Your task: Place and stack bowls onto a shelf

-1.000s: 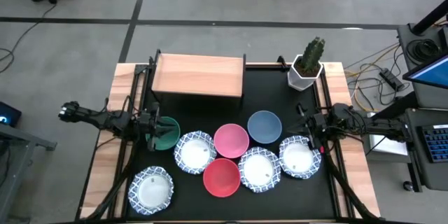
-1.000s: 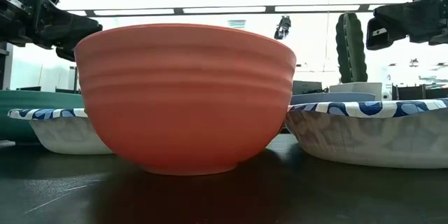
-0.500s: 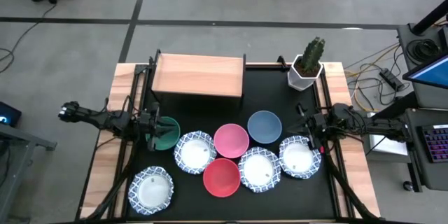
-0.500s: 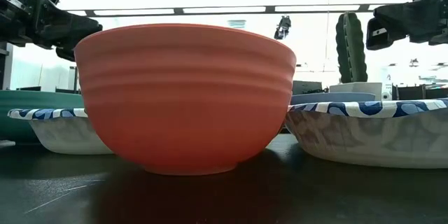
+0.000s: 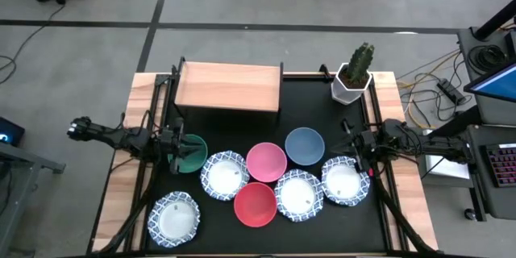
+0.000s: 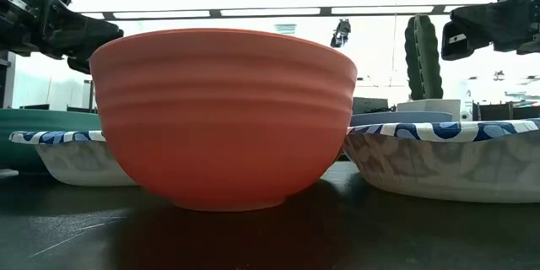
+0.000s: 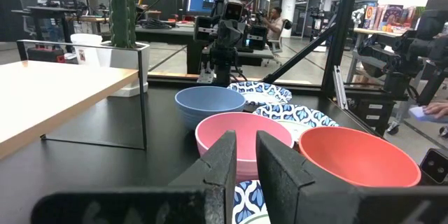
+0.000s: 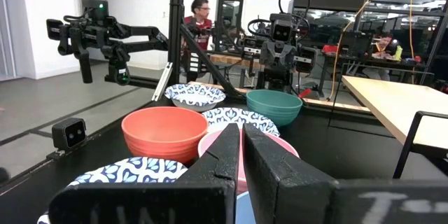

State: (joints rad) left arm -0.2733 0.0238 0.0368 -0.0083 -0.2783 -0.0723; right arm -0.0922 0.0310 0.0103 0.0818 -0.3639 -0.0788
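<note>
Several bowls sit on the black mat (image 5: 314, 113). They are green (image 5: 193, 155), pink (image 5: 266, 161), blue-grey (image 5: 305, 145) and red (image 5: 255, 204), plus white blue-rimmed ones (image 5: 224, 174), (image 5: 175, 218), (image 5: 299, 194), (image 5: 345, 181). The wooden shelf (image 5: 230, 87) stands at the far left with nothing on it. My left gripper (image 5: 176, 150) is slightly open and hovers over the green bowl's left rim, above it in the low view (image 6: 89, 38). My right gripper (image 5: 351, 147) is shut and hovers above the rightmost white bowl, also seen in the low view (image 6: 456, 40).
A cactus in a white hexagonal pot (image 5: 353, 74) stands at the far right corner of the mat. The black frame posts of the shelf (image 7: 145, 98) stand beside the bowls. People sit at desks in the room beyond the table (image 8: 199, 10).
</note>
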